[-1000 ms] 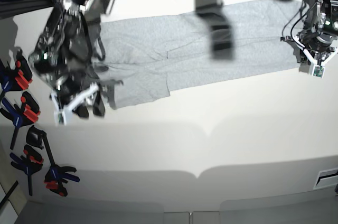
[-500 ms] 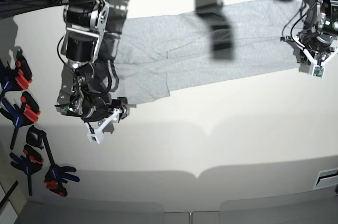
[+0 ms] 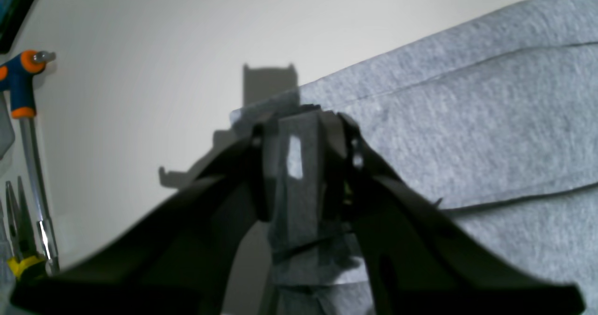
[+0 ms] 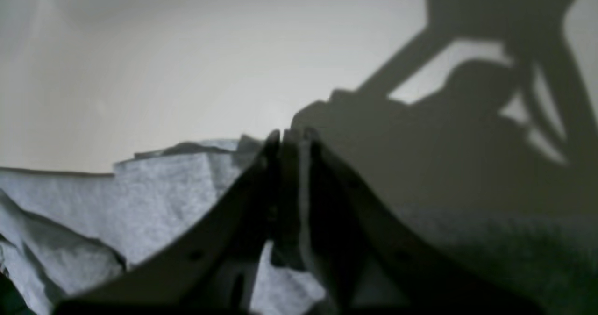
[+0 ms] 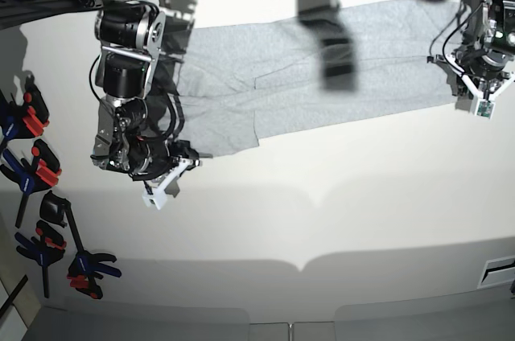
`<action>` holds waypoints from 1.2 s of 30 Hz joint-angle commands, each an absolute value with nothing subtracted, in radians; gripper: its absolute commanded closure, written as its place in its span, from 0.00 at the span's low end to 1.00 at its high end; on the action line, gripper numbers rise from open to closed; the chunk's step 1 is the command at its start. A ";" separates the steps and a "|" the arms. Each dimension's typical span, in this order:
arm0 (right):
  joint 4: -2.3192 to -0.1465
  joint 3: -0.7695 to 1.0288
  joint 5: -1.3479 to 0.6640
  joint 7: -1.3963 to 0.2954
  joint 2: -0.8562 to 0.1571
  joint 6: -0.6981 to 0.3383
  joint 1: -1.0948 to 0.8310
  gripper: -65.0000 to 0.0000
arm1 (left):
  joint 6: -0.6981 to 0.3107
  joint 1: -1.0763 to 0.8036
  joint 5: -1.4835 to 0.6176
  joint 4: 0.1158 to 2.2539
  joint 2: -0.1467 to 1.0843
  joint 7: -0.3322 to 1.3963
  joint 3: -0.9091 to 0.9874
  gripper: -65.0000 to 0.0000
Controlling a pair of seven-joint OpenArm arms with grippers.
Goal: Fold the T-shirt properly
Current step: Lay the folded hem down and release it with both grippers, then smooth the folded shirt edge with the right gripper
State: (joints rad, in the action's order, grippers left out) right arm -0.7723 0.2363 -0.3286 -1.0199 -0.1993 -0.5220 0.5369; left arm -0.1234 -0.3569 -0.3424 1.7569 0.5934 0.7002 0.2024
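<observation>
The light grey T-shirt (image 5: 386,84) lies as a long band across the far half of the white table (image 5: 338,204). My left gripper (image 5: 476,98) is at the shirt's right end. In the left wrist view, that left gripper (image 3: 303,118) is open over the corner of the T-shirt (image 3: 490,132). My right gripper (image 5: 173,172) is low at the shirt's near left corner. In the right wrist view, the jaws of the right gripper (image 4: 289,139) meet where the raised edge of the T-shirt (image 4: 154,198) reaches them.
Several black, red and blue spring clamps (image 5: 40,172) lie along the table's left edge. A screwdriver with an orange and blue handle (image 3: 21,86) and pliers (image 3: 18,221) lie past the shirt's right end. Cables and gear line the back edge.
The right arm swung round, came down at the shirt's near left corner, and its jaws went from open to shut. The left arm and its jaws have not moved.
</observation>
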 commanded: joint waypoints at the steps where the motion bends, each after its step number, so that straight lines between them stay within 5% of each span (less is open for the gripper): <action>1: -0.783 0.235 -0.326 -1.028 -0.208 -0.545 0.562 1.00 | -0.116 -0.350 -0.341 1.774 0.612 0.682 0.211 0.80; 15: -1.121 0.235 -0.412 -1.121 -0.212 -0.593 0.506 1.00 | -0.116 -0.349 -0.341 1.774 0.612 0.681 0.211 0.80; 28: -1.814 0.274 -0.636 -1.223 -0.211 -0.656 -0.002 1.00 | -0.116 -0.349 -0.341 1.774 0.613 0.680 0.211 0.80; 36: -1.948 0.485 -0.640 -1.185 -0.210 -0.691 -0.241 1.00 | -0.116 -0.349 -0.341 1.774 0.613 0.680 0.211 0.80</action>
